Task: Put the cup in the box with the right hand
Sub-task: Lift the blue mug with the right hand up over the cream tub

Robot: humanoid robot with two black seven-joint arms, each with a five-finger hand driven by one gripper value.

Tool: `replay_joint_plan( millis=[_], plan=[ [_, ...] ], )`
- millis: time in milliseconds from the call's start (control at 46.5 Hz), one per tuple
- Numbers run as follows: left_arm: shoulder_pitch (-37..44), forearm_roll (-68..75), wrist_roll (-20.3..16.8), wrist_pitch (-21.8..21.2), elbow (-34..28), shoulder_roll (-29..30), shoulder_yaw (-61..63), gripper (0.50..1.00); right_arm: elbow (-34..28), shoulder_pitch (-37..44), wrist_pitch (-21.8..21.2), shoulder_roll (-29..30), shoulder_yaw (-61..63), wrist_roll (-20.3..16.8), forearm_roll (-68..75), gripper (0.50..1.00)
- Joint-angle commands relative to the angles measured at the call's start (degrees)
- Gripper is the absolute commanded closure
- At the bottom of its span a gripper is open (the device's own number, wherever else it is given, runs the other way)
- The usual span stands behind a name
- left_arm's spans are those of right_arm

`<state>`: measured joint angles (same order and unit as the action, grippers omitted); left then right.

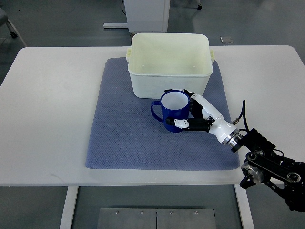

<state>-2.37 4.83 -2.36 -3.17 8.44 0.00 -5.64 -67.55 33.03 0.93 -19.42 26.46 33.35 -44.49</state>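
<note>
From above, the right hand [194, 114] reaches in from the lower right, arm slanting up-left, fingers wrapped around the blue cup [172, 110]. The cup is held upright a little above the mat [124, 129], handle away from the hand, just before the box [169, 64].

We lose the right arm [281, 179] past the bottom right corner, the far fingers of the right hand [193, 114] behind the blue cup [173, 110], the box's [169, 62] lower front behind the cup's rim.
</note>
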Motion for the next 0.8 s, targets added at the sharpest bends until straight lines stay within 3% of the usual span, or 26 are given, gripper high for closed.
replay_joint_plan(
  millis=[0, 387, 775],
  plan=[
    [0.0, 0.0, 0.0, 0.0, 0.0, 0.0, -0.1, 0.5, -1.5, 0.5, 0.0, -3.2, 0.1, 0.0, 0.2, 1.0],
    [0.0, 0.0, 0.1, 0.0, 0.0, 0.0, -0.1, 0.5, -7.9, 6.7, -0.5, -15.1, 4.3, -2.6, 6.9, 1.0],
    [0.0, 0.0, 0.1, 0.0, 0.0, 0.0, 0.1, 0.5, -6.8, 12.7, -0.5, -13.4, 7.2, -10.1, 7.2, 1.0]
  ],
)
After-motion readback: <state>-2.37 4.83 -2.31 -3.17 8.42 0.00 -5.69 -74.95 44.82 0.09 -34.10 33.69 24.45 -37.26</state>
